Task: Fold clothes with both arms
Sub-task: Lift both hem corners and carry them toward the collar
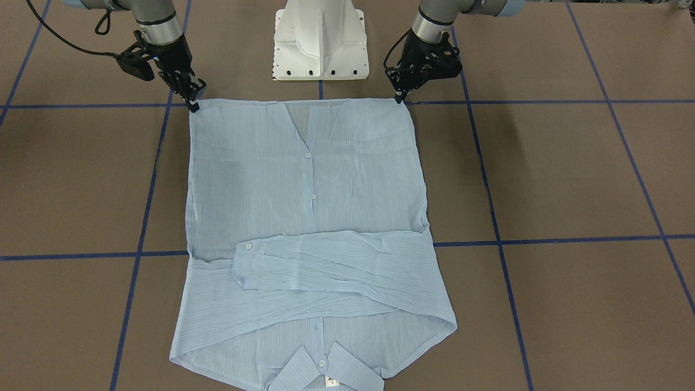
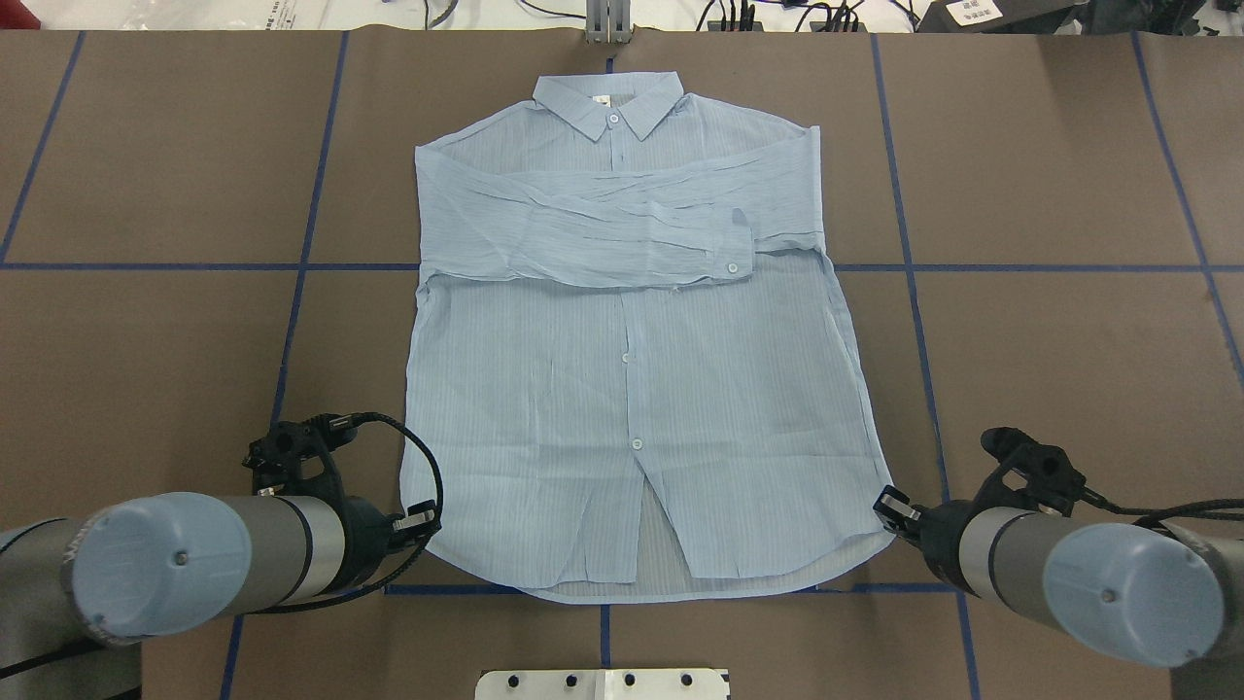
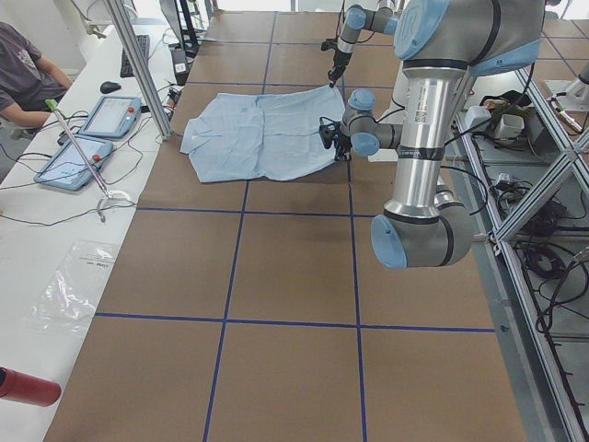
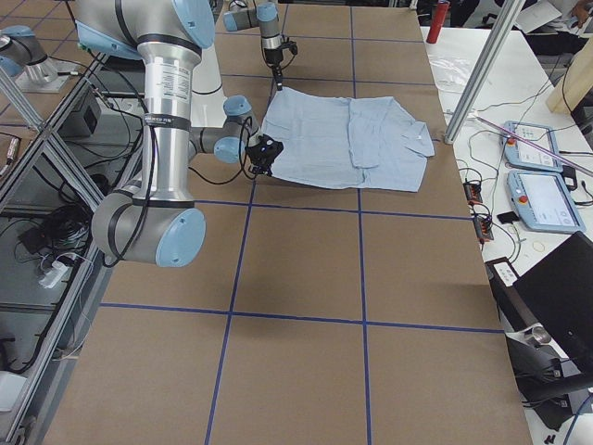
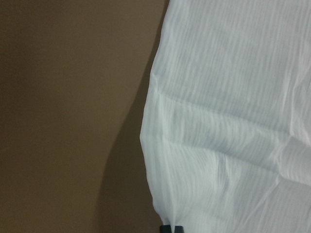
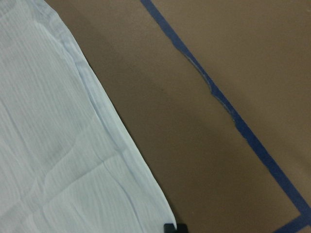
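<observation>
The pale blue striped shirt [image 2: 632,389] lies flat, front up, on the brown table, collar [image 2: 612,102] at the far side. Its sleeves are folded across the chest [image 1: 336,266]. The hem runs straight along the robot's side. My left gripper [image 2: 425,518] is at the hem's left corner, its fingertips [image 5: 171,228] shut on the shirt's edge. My right gripper [image 2: 886,504] is at the hem's right corner, shut on that edge [image 6: 167,221]. In the front-facing view the left gripper [image 1: 400,98] and right gripper [image 1: 194,104] hold the two hem corners, with the cloth taut between them.
The white pedestal base [image 1: 320,43] stands just behind the hem. Blue tape lines [image 2: 292,321] cross the brown table. A side desk with tablets [image 3: 110,115], a person's arm [image 3: 28,74] and a red bottle [image 3: 28,387] lies beyond the table's far edge.
</observation>
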Controlling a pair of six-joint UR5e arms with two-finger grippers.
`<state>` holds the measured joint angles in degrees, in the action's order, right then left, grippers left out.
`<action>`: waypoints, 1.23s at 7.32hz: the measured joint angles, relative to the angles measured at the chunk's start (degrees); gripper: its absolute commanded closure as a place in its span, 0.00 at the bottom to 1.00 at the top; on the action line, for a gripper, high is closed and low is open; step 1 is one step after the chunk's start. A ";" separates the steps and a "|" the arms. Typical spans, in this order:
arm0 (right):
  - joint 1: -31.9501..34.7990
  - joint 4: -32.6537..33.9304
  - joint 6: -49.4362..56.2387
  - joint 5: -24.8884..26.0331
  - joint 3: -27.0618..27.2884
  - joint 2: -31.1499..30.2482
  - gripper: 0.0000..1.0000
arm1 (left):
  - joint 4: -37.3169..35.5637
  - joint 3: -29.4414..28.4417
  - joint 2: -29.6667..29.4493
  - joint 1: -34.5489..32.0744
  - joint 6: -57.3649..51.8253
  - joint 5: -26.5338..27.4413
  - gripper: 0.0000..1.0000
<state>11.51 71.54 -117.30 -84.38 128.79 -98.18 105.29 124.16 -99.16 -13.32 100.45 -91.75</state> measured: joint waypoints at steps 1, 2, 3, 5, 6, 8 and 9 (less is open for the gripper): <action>0.06 0.00 -0.18 -0.15 3.66 -2.10 1.00 | -1.64 3.32 0.11 -0.08 0.15 -0.30 1.00; 1.09 0.00 -0.21 -0.28 6.28 -3.20 1.00 | -2.58 5.57 -0.24 -0.72 0.51 -0.63 1.00; 3.27 0.00 -0.09 -0.49 7.40 -3.04 1.00 | -3.00 6.64 -0.66 -2.79 0.80 -1.21 1.00; 10.11 0.53 0.57 -3.84 5.90 1.39 1.00 | -3.28 5.30 -2.73 -10.98 -1.12 -4.60 1.00; 14.78 2.01 2.05 -7.15 2.81 5.77 1.00 | -3.30 2.70 -4.68 -15.05 -3.09 -7.52 1.00; 22.07 7.34 6.93 -10.90 -4.19 15.97 1.00 | -3.29 -4.13 -9.76 -22.48 -8.38 -10.40 1.00; 25.16 9.15 8.57 -12.10 -7.16 19.96 1.00 | -3.09 -7.96 -12.22 -25.19 -10.33 -10.74 1.00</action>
<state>36.67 80.68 -108.74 -96.49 121.63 -78.22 102.20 116.20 -111.38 -38.52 90.13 -102.49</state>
